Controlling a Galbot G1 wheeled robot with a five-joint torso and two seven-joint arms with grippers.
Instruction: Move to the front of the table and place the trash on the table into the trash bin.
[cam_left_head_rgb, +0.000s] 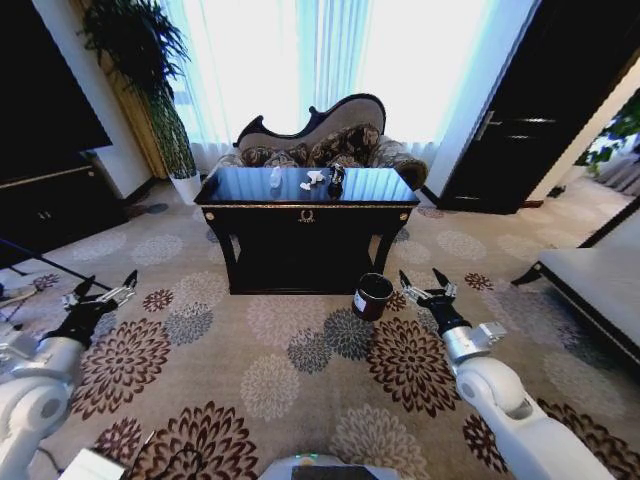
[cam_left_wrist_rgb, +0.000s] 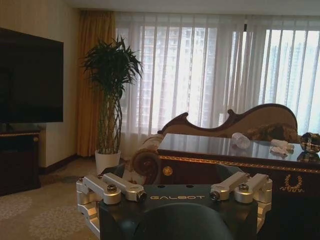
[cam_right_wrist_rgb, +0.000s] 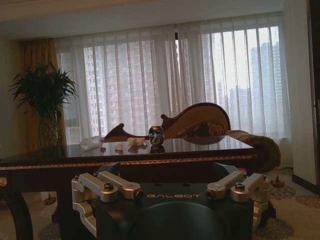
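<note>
While both arms are held out level over the flowery carpet (cam_left_head_rgb: 260, 385) with fingers spread wide and holding nothing, the shiny black table (cam_left_head_rgb: 306, 212) with white paper trash (cam_left_head_rgb: 313, 180) stands well ahead of the left gripper (cam_left_head_rgb: 103, 287), and the round black trash bin (cam_left_head_rgb: 372, 296) sits just beside the right gripper (cam_left_head_rgb: 423, 282).

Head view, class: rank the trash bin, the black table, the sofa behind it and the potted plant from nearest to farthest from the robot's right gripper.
1. Trash bin: on the carpet just left of the right gripper.
2. Table: beyond the bin, centre of the room.
3. Sofa: behind the table, by the curtains.
4. Potted plant: far left corner.
</note>
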